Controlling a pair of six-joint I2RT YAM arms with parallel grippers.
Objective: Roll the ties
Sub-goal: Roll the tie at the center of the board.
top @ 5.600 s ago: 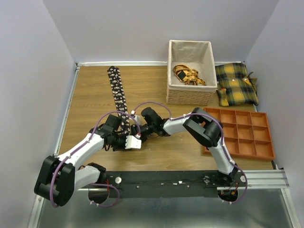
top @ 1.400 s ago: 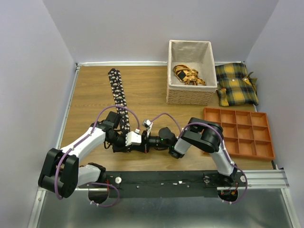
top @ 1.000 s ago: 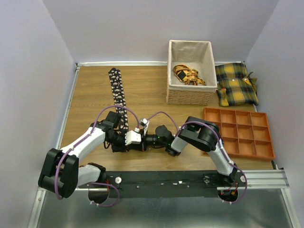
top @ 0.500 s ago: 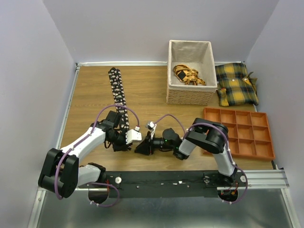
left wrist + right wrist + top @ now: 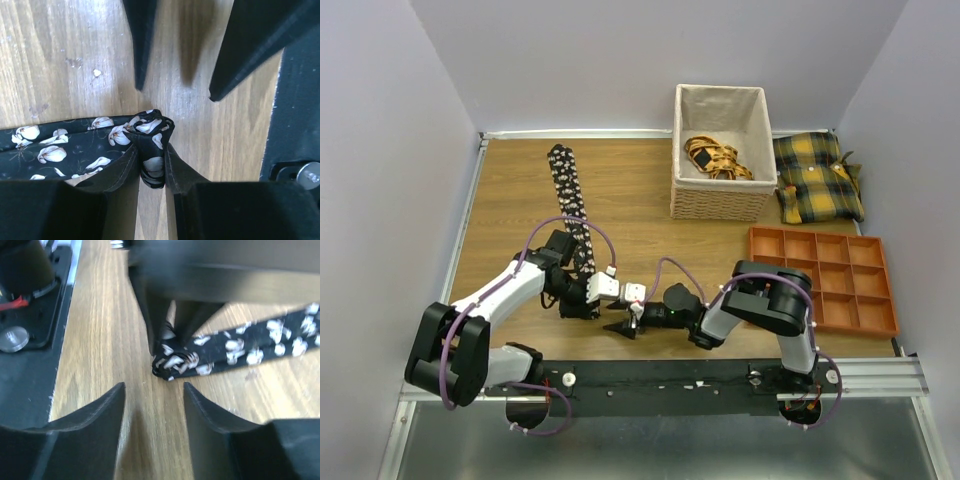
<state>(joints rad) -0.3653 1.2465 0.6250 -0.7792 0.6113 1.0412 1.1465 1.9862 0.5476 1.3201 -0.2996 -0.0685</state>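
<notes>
Pale lilac walls box in a wooden counter (image 5: 520, 200), with a black rail (image 5: 670, 385) along its near edge where both arms are bolted. From above, the left arm (image 5: 495, 298) and right arm (image 5: 775, 305) bend inward so that their tools meet near the front middle of the wood. At the back right stands a wicker basket (image 5: 720, 205) holding a yellow-and-black bundle (image 5: 715, 157). Plaid cushions (image 5: 817, 178) lie just beside it on the right, and an orange divided tray (image 5: 840, 328) sits nearer, at the right edge. The tie (image 5: 565, 190), black with pale flowers, runs as a flat strip from the back left of the counter down to the left tool (image 5: 585, 305), where the overhead view loses its end under the arm. The left wrist camera shows that end: a small folded-over roll, pinched tight between the left tool's fingers (image 5: 122, 170), with the rest of the strip trailing off to the left on the wood. The right tool (image 5: 618, 327) is seen there head-on, its two dark fingers (image 5: 142, 45) parted wide and holding nothing. Its own wrist camera places the roll just ahead of the fingertips, facing the gap between them and touching neither.
</notes>
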